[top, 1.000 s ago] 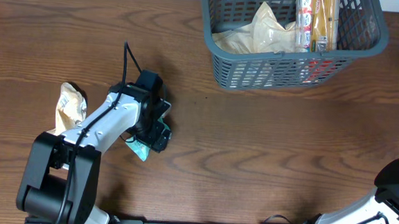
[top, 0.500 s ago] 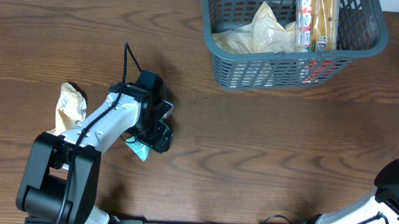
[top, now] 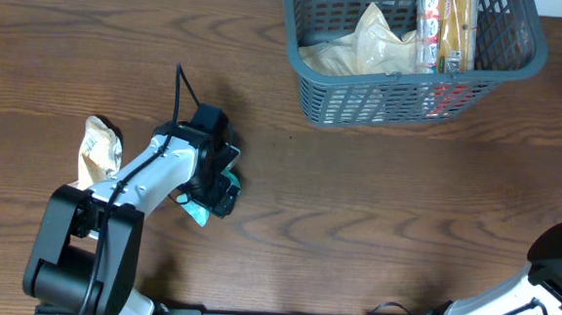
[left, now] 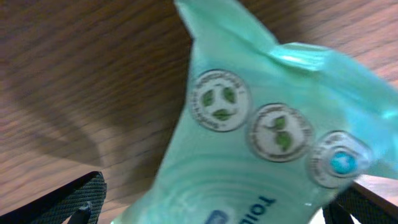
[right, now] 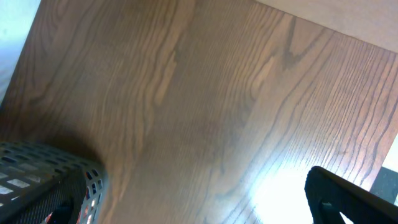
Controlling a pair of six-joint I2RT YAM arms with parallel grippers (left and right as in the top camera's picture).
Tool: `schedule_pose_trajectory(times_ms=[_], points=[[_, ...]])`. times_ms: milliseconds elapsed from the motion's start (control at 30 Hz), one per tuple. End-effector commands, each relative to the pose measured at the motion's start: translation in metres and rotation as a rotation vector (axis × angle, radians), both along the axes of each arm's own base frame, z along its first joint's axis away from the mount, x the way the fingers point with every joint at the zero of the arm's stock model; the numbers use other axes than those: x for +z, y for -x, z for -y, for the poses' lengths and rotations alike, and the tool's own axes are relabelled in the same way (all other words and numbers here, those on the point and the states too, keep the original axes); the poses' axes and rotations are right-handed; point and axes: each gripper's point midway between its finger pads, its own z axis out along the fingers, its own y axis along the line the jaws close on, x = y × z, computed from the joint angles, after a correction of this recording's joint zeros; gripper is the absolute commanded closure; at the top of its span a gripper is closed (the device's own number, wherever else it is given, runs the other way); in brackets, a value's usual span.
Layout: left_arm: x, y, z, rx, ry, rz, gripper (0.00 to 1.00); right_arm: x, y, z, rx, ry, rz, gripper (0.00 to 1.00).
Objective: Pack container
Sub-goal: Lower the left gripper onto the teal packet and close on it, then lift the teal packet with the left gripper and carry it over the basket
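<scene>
The container (top: 402, 98), a dark grey-blue slotted basket, stands at the table's far right and holds a pale crinkled bag (top: 371, 41) and long yellow packets (top: 447, 26). My left gripper (top: 223, 185) is low over a teal packet (top: 196, 210) lying on the table. In the left wrist view the teal packet (left: 249, 143) fills the space between my wide-apart fingers (left: 211, 202), so the gripper is open around it. My right arm (top: 558, 258) is at the near right corner. Its two visible fingers are spread wide and hold nothing.
A beige snack packet (top: 98, 151) lies on the table left of my left arm. The right wrist view shows a corner of the basket (right: 43, 180) and the brown wooden table (right: 186, 112).
My left gripper has stayed over the teal packet. The packet, the basket and my right arm have not moved.
</scene>
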Motion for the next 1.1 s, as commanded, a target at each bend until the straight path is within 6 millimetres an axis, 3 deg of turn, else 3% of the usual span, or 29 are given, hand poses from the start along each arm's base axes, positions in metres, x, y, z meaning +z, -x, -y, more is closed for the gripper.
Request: schedule_pose_trajectory(times_ms=[0,1067], points=[[-0.0025,0.0002,-0.0093,0.01,-0.049,0.003,0.01,-0.0035,0.0027,0.0043,0.001,-0.006,-0.011,0.01],[-0.0053,-0.0038,-0.0068,0.01,-0.035,0.024,0.01,-0.0035,0.0027,0.0043,0.001,-0.006,-0.011,0.01]])
